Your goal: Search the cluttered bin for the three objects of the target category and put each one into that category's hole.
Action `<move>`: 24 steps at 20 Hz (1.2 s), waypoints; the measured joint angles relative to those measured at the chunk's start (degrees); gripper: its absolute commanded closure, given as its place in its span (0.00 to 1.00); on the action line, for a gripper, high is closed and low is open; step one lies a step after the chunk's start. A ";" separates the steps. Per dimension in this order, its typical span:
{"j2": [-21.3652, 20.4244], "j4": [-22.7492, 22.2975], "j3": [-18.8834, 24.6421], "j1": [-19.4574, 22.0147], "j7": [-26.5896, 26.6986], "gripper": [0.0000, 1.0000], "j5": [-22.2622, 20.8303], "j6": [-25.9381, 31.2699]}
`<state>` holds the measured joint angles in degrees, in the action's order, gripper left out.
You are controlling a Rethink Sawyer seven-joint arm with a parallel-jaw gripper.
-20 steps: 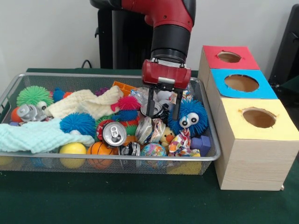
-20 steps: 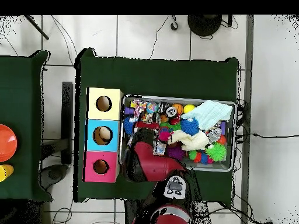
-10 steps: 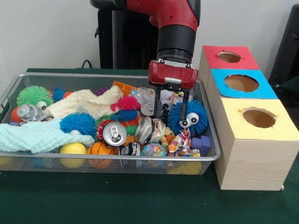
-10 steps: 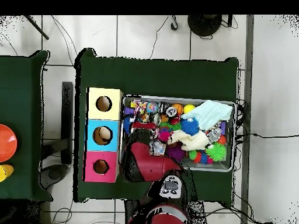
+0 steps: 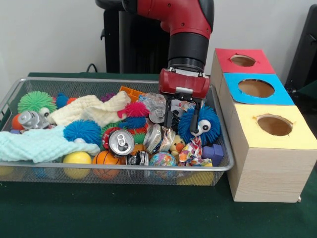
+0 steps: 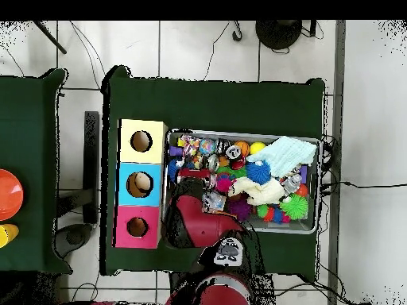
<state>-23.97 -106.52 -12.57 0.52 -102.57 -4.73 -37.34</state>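
The wire-mesh bin point(image 5: 99, 80) is full of toys, cloths and cans; it also shows in the overhead view point(image 6: 242, 133). My gripper point(image 5: 182, 118) hangs in the bin's right part with its fingers point(image 5: 168, 115) apart. It sits just in front of a blue fuzzy toy with eyes point(image 5: 205, 124) and right of a crushed silver can point(image 5: 157, 112), and I see nothing held. The red-topped hole point(image 5: 242, 60) is on the far box at the right, apart from the gripper; it also shows in the overhead view point(image 6: 137, 227). In the overhead view the gripper's red body shows past the end of my arm point(image 6: 199, 222).
A silver can point(image 5: 121, 142), a mini basketball point(image 5: 106, 158), a yellow ball point(image 5: 77, 159), a pale blue cloth point(image 5: 39, 144) and a cream cloth point(image 5: 89, 109) lie in the bin. The blue-topped hole point(image 5: 256, 88) and the yellow-topped hole point(image 5: 274, 125) stand nearer than the red one.
The gripper has moved to the right in the front view and sunk a little, off the crushed can and toward the blue fuzzy toy. The bin's things have not moved.
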 measured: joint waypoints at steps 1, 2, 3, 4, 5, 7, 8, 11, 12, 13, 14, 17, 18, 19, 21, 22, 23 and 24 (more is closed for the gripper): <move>0.27 -0.01 -0.19 -0.23 0.00 0.00 0.32 0.00; 0.53 -0.02 -0.42 -0.47 0.00 0.00 0.66 0.00; 0.74 -0.04 -0.59 -0.67 0.00 0.00 0.91 0.00; 1.40 -0.09 -1.09 -1.33 0.00 0.00 1.74 -0.02; 1.71 -0.09 -1.28 -1.63 0.00 0.00 2.10 -0.09; 2.27 -0.08 -1.60 -2.17 0.00 0.00 2.74 -0.29; 2.47 -0.07 -1.76 -2.43 0.00 0.00 3.06 -0.56; 3.08 -0.07 -2.38 -3.29 0.00 0.00 4.28 -1.89; 3.29 -0.08 -2.58 -3.55 0.00 0.00 4.72 -2.42; 3.54 -0.07 -2.79 -3.83 0.00 0.00 5.17 -2.97; 3.74 -0.07 -2.96 -4.05 0.00 0.00 5.51 -3.29; 4.51 -0.10 -3.58 -4.92 0.00 0.00 6.79 -4.15; 4.69 -0.11 -3.79 -5.15 0.00 0.00 7.12 -4.34; 4.83 -0.12 -3.95 -5.33 0.00 0.00 7.38 -4.47; 5.29 -0.15 -4.54 -6.04 0.00 0.00 8.33 -4.79; 5.57 -0.17 -4.91 -6.49 0.00 0.00 8.94 -4.95; 5.75 -0.19 -5.13 -6.79 0.00 0.00 9.38 -5.03; 5.94 -0.19 -5.37 -7.11 0.00 0.00 9.85 -5.08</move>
<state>-18.03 -106.71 -17.94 -6.59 -102.57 5.12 -42.42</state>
